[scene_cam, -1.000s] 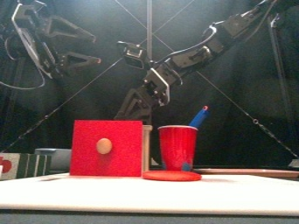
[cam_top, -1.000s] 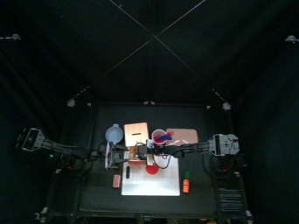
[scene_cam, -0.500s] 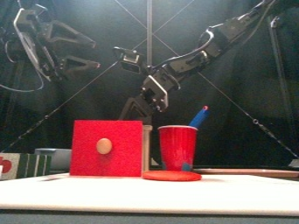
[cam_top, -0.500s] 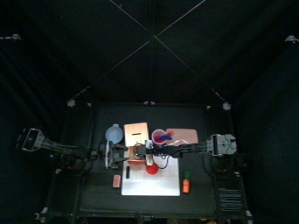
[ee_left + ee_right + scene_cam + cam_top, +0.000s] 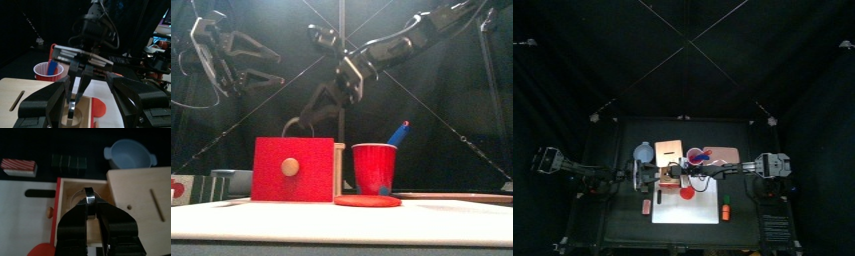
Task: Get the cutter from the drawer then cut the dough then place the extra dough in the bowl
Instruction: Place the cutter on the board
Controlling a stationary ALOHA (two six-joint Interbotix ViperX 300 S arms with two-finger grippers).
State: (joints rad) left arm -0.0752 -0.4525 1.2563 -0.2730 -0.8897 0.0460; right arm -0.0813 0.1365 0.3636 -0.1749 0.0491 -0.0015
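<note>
Over the open drawer of the wooden box, my right fingers are pinched narrow on the wire handle of the cutter. The metal ring is hanging just beyond their tips.

Compared with a second ago, the front camera is showing the right arm climbing. Its wrist is sitting clearly higher above the red drawer front, and a thin metal arc is showing above that front. I am reading that as the cutter coming up out of the drawer, so the fetching step looks nearly finished. From the wrist views I can see the ring is still within the drawer walls.

My left fingers are standing wide apart and holding nothing. They are hovering near the box and facing the right arm's work.

The red dough is lying flat on the white cutting board, just in front of the red cup, and it is still uncut. The blue-grey bowl is waiting on the worktop to the back left of the box, with no dough in it.

I am judging that the next move needs a carry across to the dough. The ring should be kept level, since it is dangling from the handle and could swing or twist in the grasp.
</note>
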